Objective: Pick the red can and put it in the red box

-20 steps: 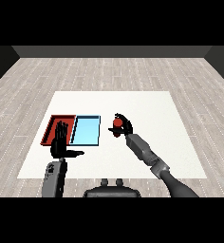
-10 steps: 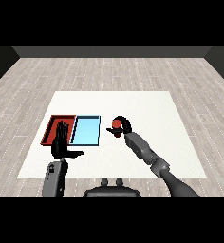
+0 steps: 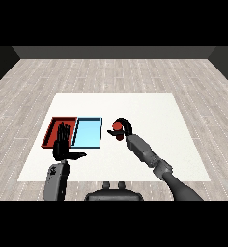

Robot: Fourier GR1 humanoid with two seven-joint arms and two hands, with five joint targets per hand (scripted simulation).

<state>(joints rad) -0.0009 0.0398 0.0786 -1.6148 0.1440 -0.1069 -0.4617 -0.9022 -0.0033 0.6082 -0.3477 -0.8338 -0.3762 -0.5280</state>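
Head view: right robot hand [image 3: 123, 128] curled round small red cylindrical can [image 3: 117, 126], right of light blue tray [image 3: 87, 133]. Left robot hand [image 3: 63, 144], fingers straight, overlaps red tray [image 3: 53, 130]. Risk: carry collides with left robot hand.

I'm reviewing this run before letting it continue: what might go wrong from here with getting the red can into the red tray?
The right hand curls round the red can, and the light blue tray lies between it and the red tray, so the can might end up in the wrong tray. The open left hand sits over the red tray and may block the drop.
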